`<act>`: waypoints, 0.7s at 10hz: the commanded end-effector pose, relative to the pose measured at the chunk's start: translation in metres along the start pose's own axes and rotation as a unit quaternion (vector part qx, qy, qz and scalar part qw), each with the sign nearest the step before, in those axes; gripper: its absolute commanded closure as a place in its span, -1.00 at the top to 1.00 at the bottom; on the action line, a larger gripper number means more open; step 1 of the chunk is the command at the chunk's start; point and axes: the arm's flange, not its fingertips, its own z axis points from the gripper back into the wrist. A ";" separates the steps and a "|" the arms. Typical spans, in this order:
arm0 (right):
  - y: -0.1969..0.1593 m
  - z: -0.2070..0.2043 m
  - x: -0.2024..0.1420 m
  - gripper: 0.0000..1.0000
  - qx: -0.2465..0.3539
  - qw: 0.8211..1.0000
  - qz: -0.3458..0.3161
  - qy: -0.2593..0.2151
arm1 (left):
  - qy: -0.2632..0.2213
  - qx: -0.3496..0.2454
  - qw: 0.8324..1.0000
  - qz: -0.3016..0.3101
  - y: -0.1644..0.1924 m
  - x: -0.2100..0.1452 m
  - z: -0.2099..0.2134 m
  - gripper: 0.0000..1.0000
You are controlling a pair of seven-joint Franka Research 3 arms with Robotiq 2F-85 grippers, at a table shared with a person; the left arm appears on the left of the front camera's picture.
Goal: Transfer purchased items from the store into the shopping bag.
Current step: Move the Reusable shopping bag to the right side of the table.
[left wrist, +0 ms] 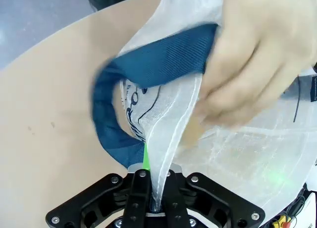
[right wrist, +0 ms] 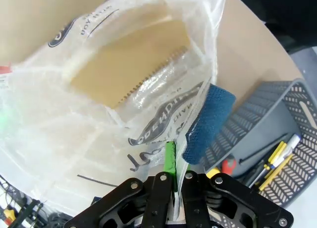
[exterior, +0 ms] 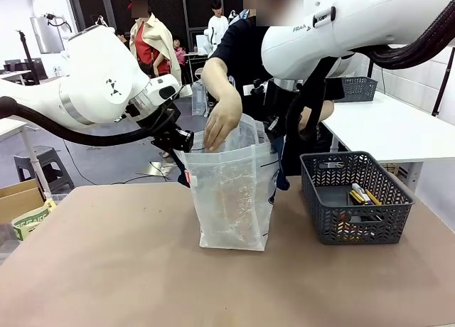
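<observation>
The shopping bag [exterior: 234, 199], translucent white plastic with dark lettering, stands upright mid-table. My left gripper [exterior: 186, 141] is shut on its left rim; in the left wrist view the gripper [left wrist: 156, 200] pinches the plastic beside a navy handle [left wrist: 148, 64]. My right gripper [exterior: 275, 128] is shut on the right rim, and the right wrist view shows the gripper [right wrist: 174, 181] by the other navy handle [right wrist: 208, 124]. A person's hand [exterior: 222, 124] reaches into the bag's open mouth from above, the hand [left wrist: 257, 54] close to my left fingers. A clear packet [right wrist: 133, 69] lies inside the bag.
A dark grey lattice basket [exterior: 321, 199] sits right of the bag and holds pens and yellow-handled tools [exterior: 362, 195]. The basket [right wrist: 247, 124] lies close to my right gripper. A cardboard box [exterior: 21, 199] stands off the table's left edge. A white table [exterior: 391, 124] is behind.
</observation>
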 end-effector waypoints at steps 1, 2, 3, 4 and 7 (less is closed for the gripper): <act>-0.001 0.001 0.001 -1.00 -0.002 1.000 -0.002 0.001 | 0.000 0.011 1.000 0.001 0.000 0.000 0.000 -1.00; -0.001 0.001 0.001 -1.00 -0.002 1.000 -0.002 0.001 | 0.000 0.011 1.000 0.001 0.000 0.000 0.000 -1.00; -0.001 0.001 0.001 -1.00 -0.002 1.000 -0.002 0.001 | 0.000 0.011 1.000 0.001 0.000 0.000 0.000 -1.00; -0.001 0.001 0.001 -1.00 -0.002 1.000 -0.002 0.001 | 0.000 0.011 1.000 0.001 0.000 0.000 0.000 -1.00; -0.001 0.001 0.001 -1.00 -0.002 1.000 -0.002 0.001 | 0.000 0.011 1.000 0.001 0.000 0.000 0.000 -1.00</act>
